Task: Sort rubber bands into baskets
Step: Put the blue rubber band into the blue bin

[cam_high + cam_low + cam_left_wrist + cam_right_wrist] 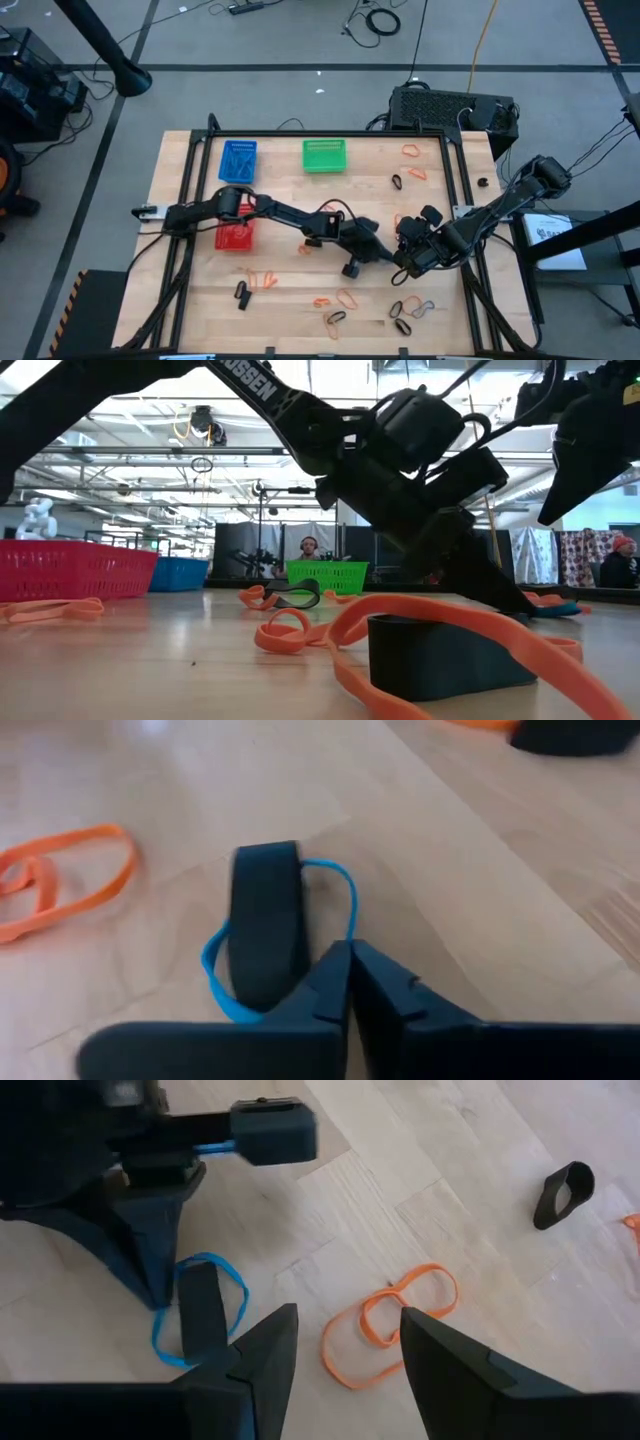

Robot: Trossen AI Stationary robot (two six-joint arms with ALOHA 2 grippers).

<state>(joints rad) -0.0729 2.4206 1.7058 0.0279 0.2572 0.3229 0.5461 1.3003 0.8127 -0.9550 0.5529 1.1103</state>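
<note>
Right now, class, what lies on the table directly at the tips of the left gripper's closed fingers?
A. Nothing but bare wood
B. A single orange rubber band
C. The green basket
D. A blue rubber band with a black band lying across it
D: in the left wrist view the left gripper, fingers together, meets the blue rubber band, which has the black band lying across it.

1. We see pale, light-wood planks on the table (190, 300).
2. We count three baskets — a blue basket (238, 160), a green basket (324, 155) and a red basket (236, 236).
3. We find a thin blue band (345, 895) looped with a wide black band (266, 920).
4. We note an orange band (385, 1325) nearby — and another black band (563, 1193).
5. Both arms look dark.
</note>
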